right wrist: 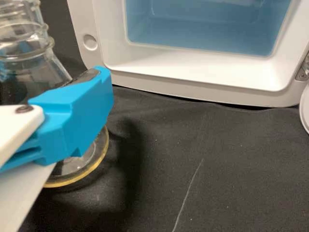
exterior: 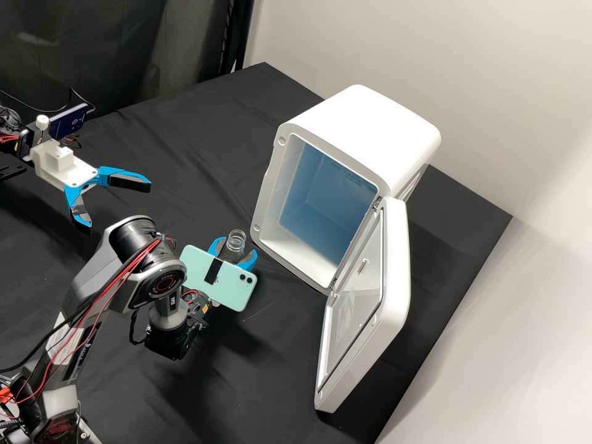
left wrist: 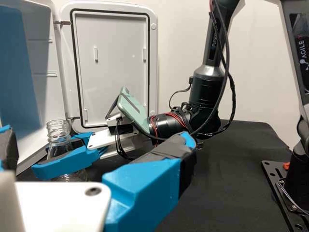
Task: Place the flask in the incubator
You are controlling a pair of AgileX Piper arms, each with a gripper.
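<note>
Right jaws grip the flask point(exterior: 235, 240) before the open incubator point(exterior: 364, 129); left jaws gape.

**Covering and Cropping**

Covering the body of the flask point(exterior: 235, 237) and most of the right gripper point(exterior: 233, 251) with the mint phone point(exterior: 219, 277) strapped to that wrist in the high view, leaving just the neck poking out. Making the grip hard to judge from above. Cropping the flask's mouth off at the right wrist view's edge, and trimming the incubator point(right wrist: 193, 72) to its lower rim and blue floor. Cutting the right arm point(exterior: 92, 290) off at its base in the high view's near left corner.
</note>
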